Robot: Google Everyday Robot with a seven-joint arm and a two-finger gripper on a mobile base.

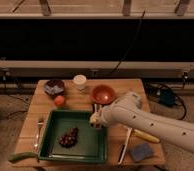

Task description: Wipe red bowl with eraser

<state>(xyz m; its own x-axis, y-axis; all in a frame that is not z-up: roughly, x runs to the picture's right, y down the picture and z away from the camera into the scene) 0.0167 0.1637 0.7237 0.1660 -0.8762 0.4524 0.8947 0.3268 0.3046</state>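
A slatted wooden table [34,107] stands before a dark wall. Near its front right corner lie a blue sponge [141,151] and a white-and-black-handled brush [140,136]. The gripper [96,119] hovers over the far right corner of the green tray [52,127] (its grip cannot be told, and no eraser is plainly visible). Just beyond, by the far edge, sits the red bowl [103,94], untouched. The wiping itself seems wholly ahead.

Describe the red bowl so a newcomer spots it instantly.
On the wooden table, look near the far edge, right of the white cup. The red bowl sits just beyond the gripper at the right rim of the green tray; it is orange-red, unlike the dark bowl at left.
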